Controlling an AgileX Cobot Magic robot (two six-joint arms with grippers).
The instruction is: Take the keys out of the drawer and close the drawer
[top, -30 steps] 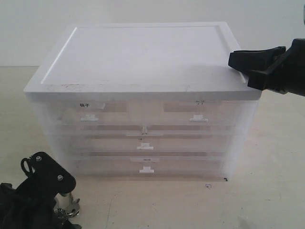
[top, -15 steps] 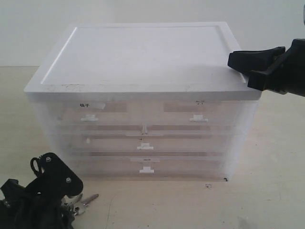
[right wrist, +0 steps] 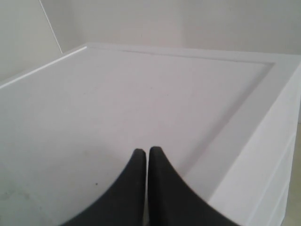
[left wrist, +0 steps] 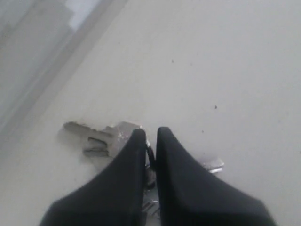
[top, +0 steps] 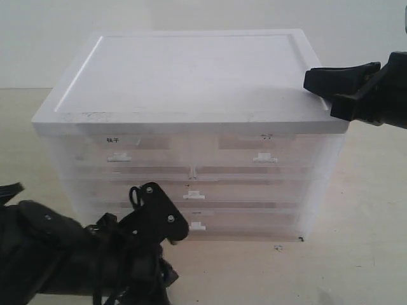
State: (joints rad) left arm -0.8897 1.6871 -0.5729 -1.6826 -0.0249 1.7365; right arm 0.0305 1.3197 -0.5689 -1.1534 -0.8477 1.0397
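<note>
Silver metal keys (left wrist: 101, 136) are showing in the left wrist view. One flat, toothed key is pointing away from the fingers and another bright piece is sticking out on the other side. The left end effector (left wrist: 150, 134) is holding its black fingers almost together, with part of the bunch pinched in the slim gap between them. The bunch is sitting low over the pale tabletop (left wrist: 211, 70), in front of the drawer unit (top: 191, 82). The view is not showing whether the keys are touching the surface.

The drawer (top: 254, 190), translucent and full-width with a small white tab handle, is sitting pushed in, flush with the fronts above and below it.

The right end effector (right wrist: 146, 151) is hanging over the unit's white top near its right edge, with its fingers pressed together on nothing.

Against the frame half a second earlier, the left arm is now reaching further right and higher. It is covering the lower left of the unit's front, with its black link ending just beside the lowest handle. The keys, visible under it before, are now hidden from the exterior view. The right arm and all drawer fronts are standing unchanged.
</note>
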